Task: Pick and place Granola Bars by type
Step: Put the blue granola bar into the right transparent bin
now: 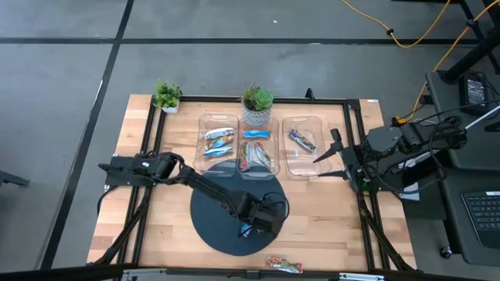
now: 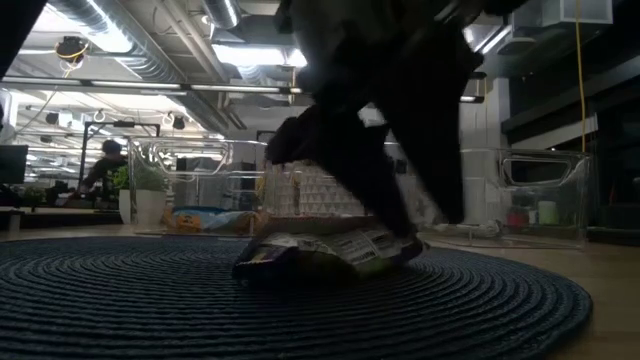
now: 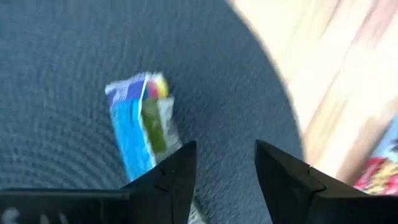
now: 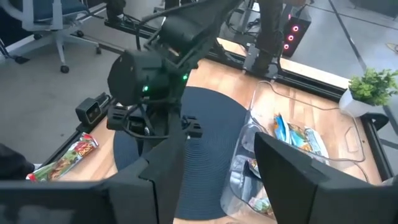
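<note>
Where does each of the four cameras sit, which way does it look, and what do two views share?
High view: above, straight down on the wooden table, both arms.
Low view: table height, across the round dark woven mat; left gripper above.
Left wrist view: down past its open fingers at the blue wrapped granola bar.
Right wrist view: across the table to the left arm.
Shared: that bar shows in both low and left wrist views.

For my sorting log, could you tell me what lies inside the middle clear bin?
The middle clear plastic bin holds orange-red multicoloured wrapped bars and one light blue bar; anything underneath them is covered.
</note>
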